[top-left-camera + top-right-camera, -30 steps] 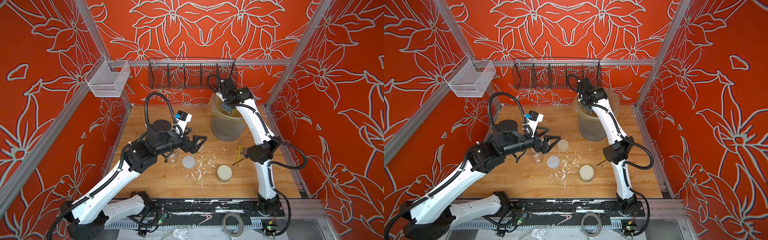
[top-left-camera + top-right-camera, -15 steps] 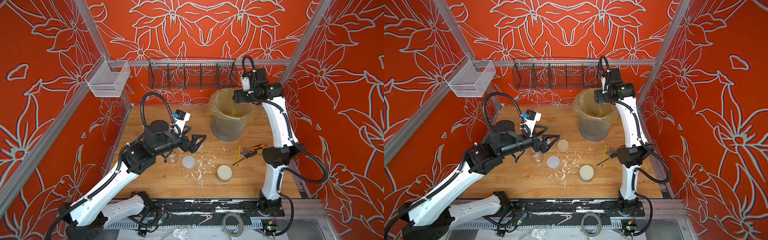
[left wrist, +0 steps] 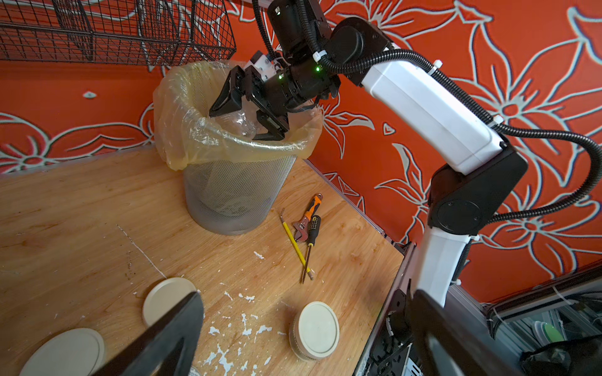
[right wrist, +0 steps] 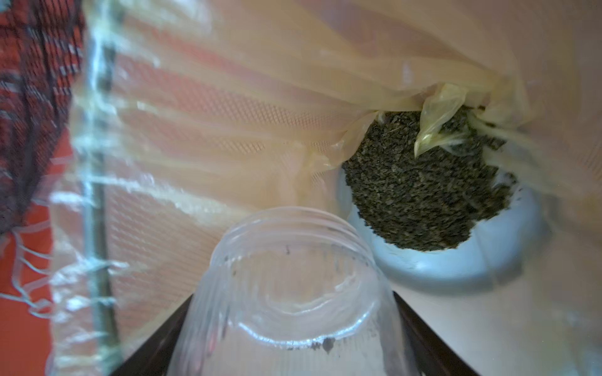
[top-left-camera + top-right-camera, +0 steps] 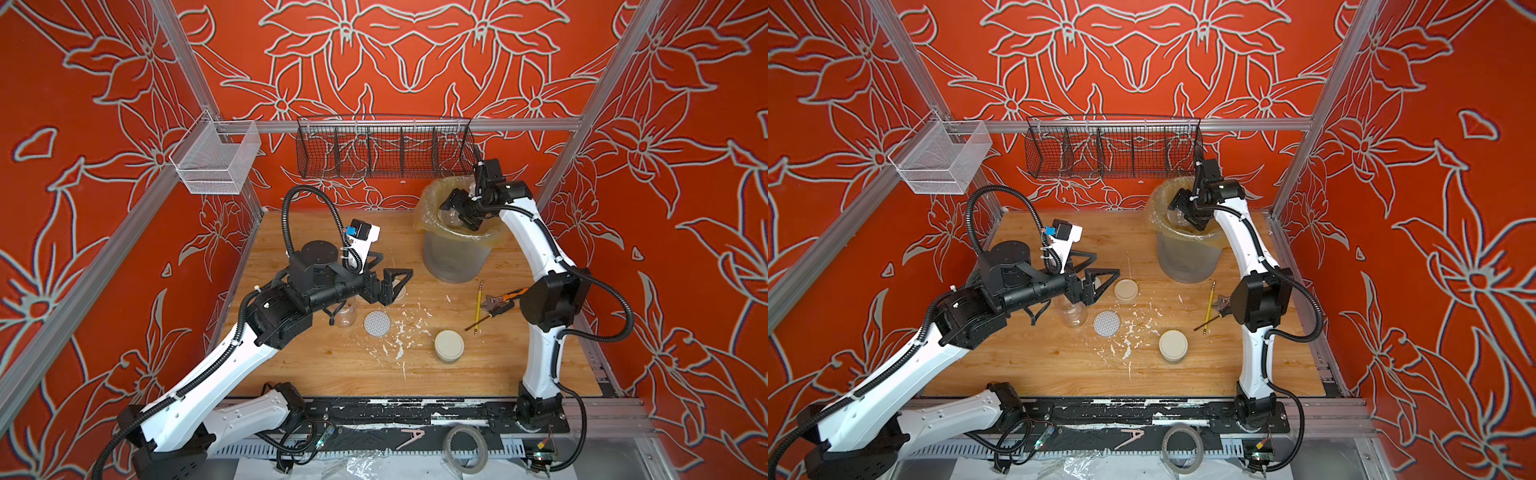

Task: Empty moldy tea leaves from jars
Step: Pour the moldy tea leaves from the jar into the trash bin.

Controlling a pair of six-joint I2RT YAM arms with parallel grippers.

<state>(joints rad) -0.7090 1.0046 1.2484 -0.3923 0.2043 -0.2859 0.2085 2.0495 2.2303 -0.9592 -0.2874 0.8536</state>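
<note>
Right fingers: our right gripper is clamped on a clear jar, which is tipped mouth-down in the bin.
Just changed: the right hand turned and came lower over the bin.
Tea leaves: heaped at the bin's bottom, with only specks left in the jar.
Left fingers: our left gripper is spread wide and empty.
Meaning: we judge this jar emptied; a lidded jar waits.

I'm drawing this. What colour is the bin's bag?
The bin liner is see-through pale yellow, best in the left wrist view.

Both top views show me the whole table from above; left wrist sees the bin from afar, right wrist looks inside it, close.
</note>
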